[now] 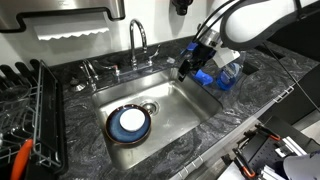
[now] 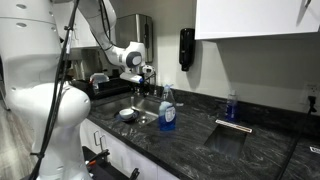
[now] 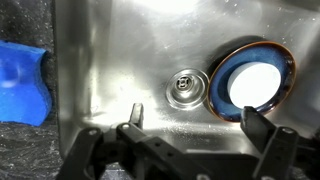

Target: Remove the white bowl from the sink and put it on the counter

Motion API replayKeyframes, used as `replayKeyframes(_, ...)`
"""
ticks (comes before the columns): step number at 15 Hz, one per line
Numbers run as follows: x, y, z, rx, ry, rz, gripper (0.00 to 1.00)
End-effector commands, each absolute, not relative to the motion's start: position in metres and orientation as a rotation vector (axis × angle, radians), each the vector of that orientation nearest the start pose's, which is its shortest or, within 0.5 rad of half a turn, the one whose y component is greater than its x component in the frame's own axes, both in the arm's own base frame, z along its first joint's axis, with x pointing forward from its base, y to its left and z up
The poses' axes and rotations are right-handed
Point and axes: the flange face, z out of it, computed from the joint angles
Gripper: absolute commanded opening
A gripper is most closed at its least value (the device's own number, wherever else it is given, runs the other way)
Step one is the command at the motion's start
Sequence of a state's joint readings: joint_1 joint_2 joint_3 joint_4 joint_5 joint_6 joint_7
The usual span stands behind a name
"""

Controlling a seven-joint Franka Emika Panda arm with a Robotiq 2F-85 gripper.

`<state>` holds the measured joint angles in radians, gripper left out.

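The white bowl [image 1: 131,121] sits inside a larger dark blue-black plate [image 1: 113,131] on the floor of the steel sink [image 1: 185,110], beside the round drain [image 1: 149,106]. In the wrist view the bowl [image 3: 254,84] shows at the right, with the drain [image 3: 185,89] to its left. My gripper [image 1: 186,70] hangs above the sink's right side, apart from the bowl. Its fingers [image 3: 194,118] are spread wide and hold nothing. The dark marbled counter [image 1: 90,150] surrounds the sink. In an exterior view the gripper [image 2: 146,74] is above the sink [image 2: 140,113].
A chrome arched faucet [image 1: 138,40] stands behind the basin. A black wire dish rack [image 1: 35,110] is on the counter at the left. A blue soap bottle [image 2: 167,108] and a blue sponge [image 3: 22,80] sit by the sink's edge.
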<state>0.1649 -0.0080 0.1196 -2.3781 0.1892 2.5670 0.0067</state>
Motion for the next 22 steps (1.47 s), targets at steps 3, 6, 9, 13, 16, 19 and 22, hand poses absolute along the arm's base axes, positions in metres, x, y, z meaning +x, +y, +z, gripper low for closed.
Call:
replayKeyframes(3,0.511,0.181,0.337,-2.972,-0.187,-0.259,1.0)
replayKeyframes(6,0.523,0.225,0.331,-3.042,-0.23,-0.261,1.0)
replayKeyframes(9,0.542,0.264,0.325,-3.124,-0.212,-0.266,1.0)
replayKeyframes(13,0.568,0.312,0.316,-3.192,-0.076,-0.177,1.0)
replayKeyframes(16,0.582,0.328,0.308,-3.199,0.113,-0.013,1.0)
replayKeyframes(19,0.574,0.326,0.308,-3.196,0.078,-0.05,1.0)
replayKeyframes(22,0.579,0.327,0.307,-3.196,0.093,-0.044,1.0)
